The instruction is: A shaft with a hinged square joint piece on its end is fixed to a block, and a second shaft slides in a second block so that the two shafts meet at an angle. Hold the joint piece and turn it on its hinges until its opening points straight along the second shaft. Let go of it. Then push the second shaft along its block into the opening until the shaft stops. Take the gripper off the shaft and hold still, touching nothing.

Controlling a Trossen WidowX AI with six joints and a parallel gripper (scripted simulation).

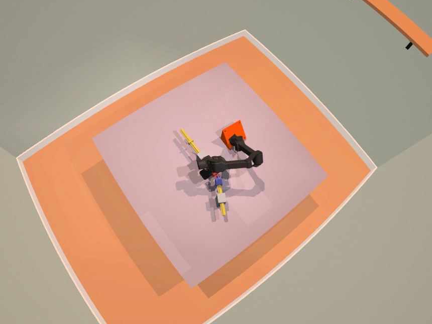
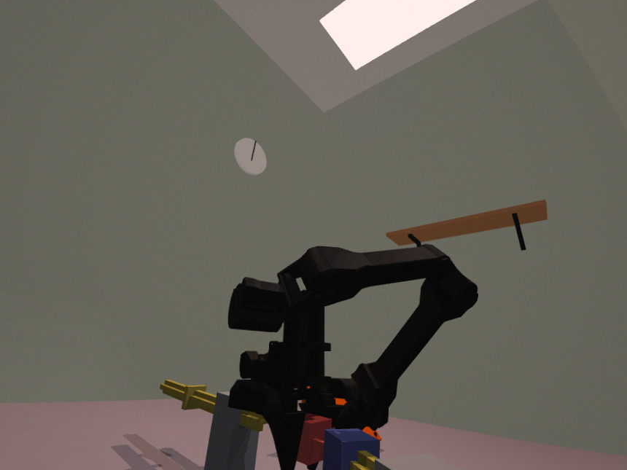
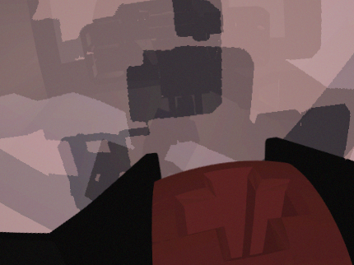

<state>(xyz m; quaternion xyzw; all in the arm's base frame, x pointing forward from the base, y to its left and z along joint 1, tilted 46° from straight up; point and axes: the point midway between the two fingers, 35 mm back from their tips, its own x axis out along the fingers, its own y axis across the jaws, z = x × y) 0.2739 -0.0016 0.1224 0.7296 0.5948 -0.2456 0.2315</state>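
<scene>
My gripper is shut on the red joint piece, which fills the lower half of the wrist view between the two black fingers. The red piece is hinged to a blue part on the end of the fixed yellow shaft, which sits in a grey block. The second yellow shaft sits in its own grey block, drawn back from the joint. I cannot tell which way the opening faces.
The arm's orange base stands to the right of the shafts on the pink tabletop, which stands above an orange floor with a pale skirting board. A wooden shelf hangs on the far wall.
</scene>
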